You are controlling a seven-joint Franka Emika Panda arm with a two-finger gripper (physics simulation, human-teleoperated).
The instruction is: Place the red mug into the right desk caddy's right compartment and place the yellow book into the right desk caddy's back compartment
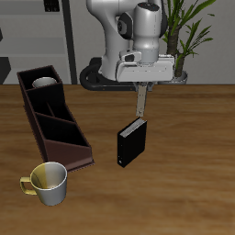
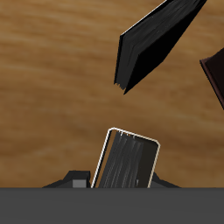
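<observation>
Tool [image 1: 139, 108] fingers are closing on the yellow book [image 1: 139, 101], holding its long axis upright beside the black book [image 1: 131, 144], while the right desk caddy [image 1: 57, 138] and its back compartment [image 1: 50, 117] are standing well off to the side across the bench [image 1: 184, 184].

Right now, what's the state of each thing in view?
hand: shut on the yellow book, above the table
yellow book: held upright, still on the table, not yet in the caddy
black book: standing on the table, below the hand
right desk caddy: middle section empty
red mug: upright in the caddy's farthest end section
yellow-and-white mug: upright on the table by the caddy's near end
</observation>
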